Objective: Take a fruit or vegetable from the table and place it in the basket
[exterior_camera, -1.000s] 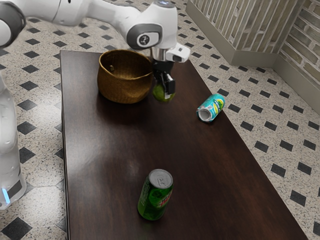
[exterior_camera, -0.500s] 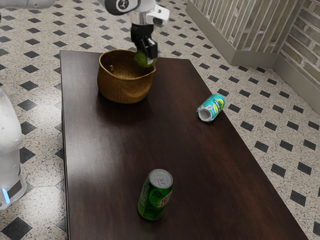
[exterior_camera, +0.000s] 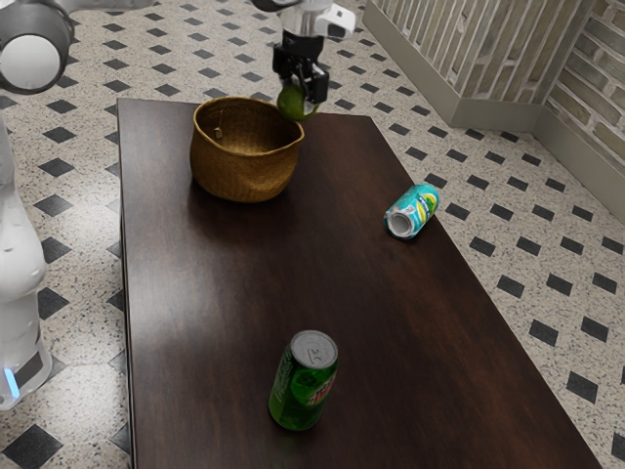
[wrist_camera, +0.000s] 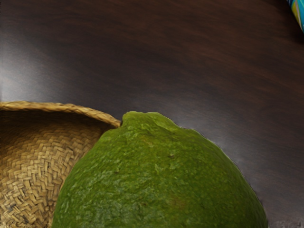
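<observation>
The black gripper (exterior_camera: 305,91) is up above the rim of the woven basket (exterior_camera: 244,176), toward the exterior view's right side of it. It is shut on a round green fruit (exterior_camera: 292,102), which hangs clear of the table. In the wrist view the green fruit (wrist_camera: 161,175) is large at the lower edge, and the woven basket (wrist_camera: 33,166) lies beside and below it, its inner wall and rim showing. From these views the fruit appears beside the basket's opening rather than over its middle.
On the dark table (exterior_camera: 254,293) a teal can (exterior_camera: 412,211) lies on its side near the long edge. A green can (exterior_camera: 304,381) stands upright at the near end. Part of the teal can (wrist_camera: 298,12) shows at a corner of the wrist view.
Over the last second my hand has risen with the fruit and moved toward the table's far end; since half a second ago it has shifted slightly up and to the exterior view's right.
</observation>
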Robot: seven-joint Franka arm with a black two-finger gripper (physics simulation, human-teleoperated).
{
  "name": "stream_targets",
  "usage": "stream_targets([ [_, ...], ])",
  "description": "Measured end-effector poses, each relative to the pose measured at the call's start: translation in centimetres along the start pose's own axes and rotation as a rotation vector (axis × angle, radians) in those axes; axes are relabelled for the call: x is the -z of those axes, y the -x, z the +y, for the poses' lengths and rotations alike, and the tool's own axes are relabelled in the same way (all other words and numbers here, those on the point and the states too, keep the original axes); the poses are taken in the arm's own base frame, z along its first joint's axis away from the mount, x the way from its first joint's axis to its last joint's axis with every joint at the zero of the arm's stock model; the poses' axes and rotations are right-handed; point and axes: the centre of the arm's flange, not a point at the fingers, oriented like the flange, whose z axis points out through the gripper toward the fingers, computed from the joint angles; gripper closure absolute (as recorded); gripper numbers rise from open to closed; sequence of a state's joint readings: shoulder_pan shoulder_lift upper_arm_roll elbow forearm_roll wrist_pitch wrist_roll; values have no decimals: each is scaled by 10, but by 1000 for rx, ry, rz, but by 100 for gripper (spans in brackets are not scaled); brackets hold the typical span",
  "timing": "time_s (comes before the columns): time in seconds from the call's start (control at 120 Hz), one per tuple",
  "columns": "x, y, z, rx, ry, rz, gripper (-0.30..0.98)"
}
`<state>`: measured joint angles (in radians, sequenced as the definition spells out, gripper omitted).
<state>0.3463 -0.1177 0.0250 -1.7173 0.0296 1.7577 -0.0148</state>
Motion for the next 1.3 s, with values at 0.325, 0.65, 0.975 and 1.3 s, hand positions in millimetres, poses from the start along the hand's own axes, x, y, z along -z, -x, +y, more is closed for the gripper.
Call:
stream_targets([
  [0.325, -22, 0, -41, 70, -10, -72, 32],
  [0.65, -56, -4, -75, 123, -24, -30, 31],
  [0.975, -109, 6, -98, 173, -16, -14, 31],
  [1.3, -121, 12, -107, 203, -3, 1, 17],
])
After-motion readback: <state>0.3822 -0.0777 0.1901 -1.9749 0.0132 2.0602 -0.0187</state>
